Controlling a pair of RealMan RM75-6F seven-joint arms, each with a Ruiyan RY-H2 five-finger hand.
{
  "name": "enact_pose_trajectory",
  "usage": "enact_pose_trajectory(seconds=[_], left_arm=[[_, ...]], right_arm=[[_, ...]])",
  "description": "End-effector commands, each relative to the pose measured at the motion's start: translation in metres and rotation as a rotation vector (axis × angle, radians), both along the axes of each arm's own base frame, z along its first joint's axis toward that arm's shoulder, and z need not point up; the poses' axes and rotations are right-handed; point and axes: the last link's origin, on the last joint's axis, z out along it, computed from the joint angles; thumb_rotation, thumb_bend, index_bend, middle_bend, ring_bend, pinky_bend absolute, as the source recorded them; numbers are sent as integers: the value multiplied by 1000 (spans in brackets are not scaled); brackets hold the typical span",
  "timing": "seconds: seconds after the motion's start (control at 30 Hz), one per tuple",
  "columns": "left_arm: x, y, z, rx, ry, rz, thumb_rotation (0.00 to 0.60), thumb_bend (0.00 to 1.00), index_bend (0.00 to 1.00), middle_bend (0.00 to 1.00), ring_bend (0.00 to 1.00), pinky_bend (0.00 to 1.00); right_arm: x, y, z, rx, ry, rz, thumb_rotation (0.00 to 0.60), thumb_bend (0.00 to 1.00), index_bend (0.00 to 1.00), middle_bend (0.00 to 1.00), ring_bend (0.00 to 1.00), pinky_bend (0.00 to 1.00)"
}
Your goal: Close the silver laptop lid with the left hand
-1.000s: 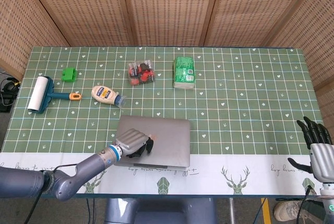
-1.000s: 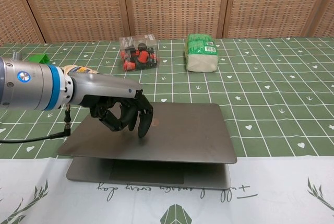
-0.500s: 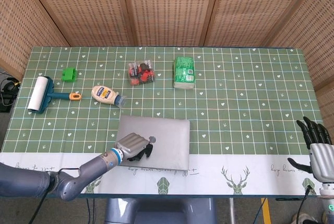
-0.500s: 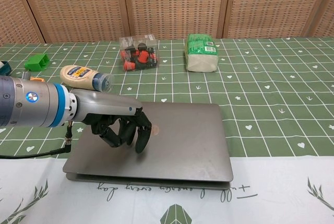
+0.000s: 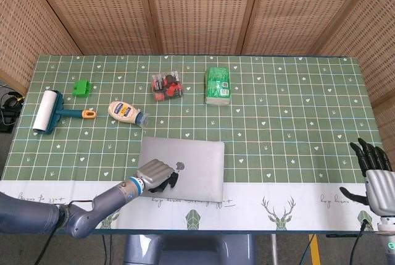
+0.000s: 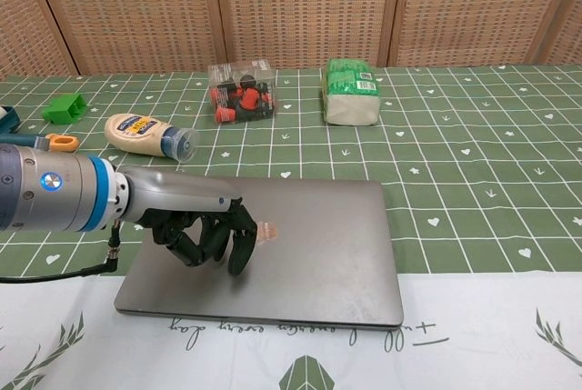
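The silver laptop (image 5: 191, 166) (image 6: 318, 245) lies near the table's front edge with its lid flat down on its base. My left hand (image 5: 155, 174) (image 6: 205, 231) rests on the left part of the lid, fingers curled in with the knuckles and fingertips pressing the metal; it holds nothing. My right hand (image 5: 374, 175) hangs off the table's right front corner with its fingers spread, seen only in the head view.
Behind the laptop lie a mayonnaise bottle (image 5: 126, 113) (image 6: 150, 134), a clear box of red parts (image 5: 166, 86) (image 6: 241, 92) and a green tissue pack (image 5: 218, 85) (image 6: 353, 92). At far left are a lint roller (image 5: 50, 112) and a green block (image 5: 81, 88) (image 6: 62, 107).
The laptop lid has gone from slightly raised to fully flat on the base. My left hand moved down with it and slid a little toward the front edge.
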Motion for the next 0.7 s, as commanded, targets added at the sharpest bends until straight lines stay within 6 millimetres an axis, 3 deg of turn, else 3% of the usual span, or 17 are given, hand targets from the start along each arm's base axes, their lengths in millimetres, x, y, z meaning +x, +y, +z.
enact_pose_trajectory(seconds=[0.03,0.3,0.4,0.47,0.57,0.7], left_arm=[[0,-1,-1,-2,4,-3,600,1000,451,389,370,354],[2,-2,5,11,-17,-1,600,980,405,330,331,314],[7,0,18,58,-62,2,600,787,299,182,196,225],[7,0,33,121,-105,-7,600,576,169,41,56,100],[1,-2,53,240,-138,-48,600,389,26,0,0,3],[-27,-14,81,478,-131,-118,600,284,0,0,0,0]], right_arm=[[0,0,0,0,1,1,600,16,0,0,0,0],[1,1,0,-1,2,5,600,16,0,0,0,0],[2,1,0,-2,0,7,600,16,0,0,0,0],[1,1,0,-1,-2,7,600,16,0,0,0,0],[1,0,0,0,-5,8,600,15,0,0,0,0],[1,-1,-2,2,-8,13,600,15,0,0,0,0]])
